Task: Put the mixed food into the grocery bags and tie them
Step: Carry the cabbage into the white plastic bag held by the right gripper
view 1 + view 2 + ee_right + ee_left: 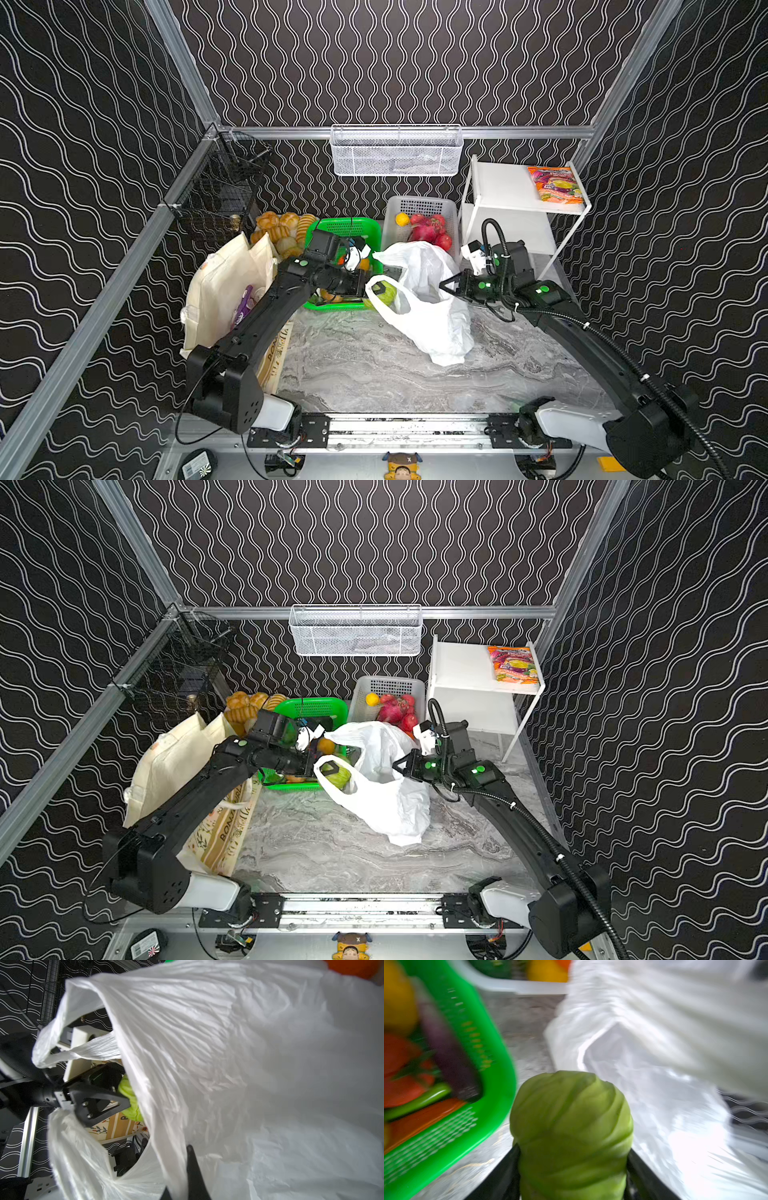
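My left gripper (380,291) (332,769) (572,1167) is shut on a green toy cabbage (386,296) (340,778) (571,1122) (128,1095), with a black finger on each side. It holds the cabbage at the open mouth of the white plastic carrier bag (432,320) (386,804) (654,1043) (249,1064). My right gripper (444,286) (397,766) (182,1167) is shut on that bag's right rim and holds it up. The cream canvas tote (220,286) (174,762) stands at the left behind my left arm, a purple snack packet (243,309) showing inside it.
A green basket (345,226) (311,704) (500,1076) of toy vegetables sits beside the bag. To its right is a pale basket (419,203) of red produce and to its left a pile of bread rolls (278,228). A white shelf (507,187) with an orange packet (557,183) stands back right.
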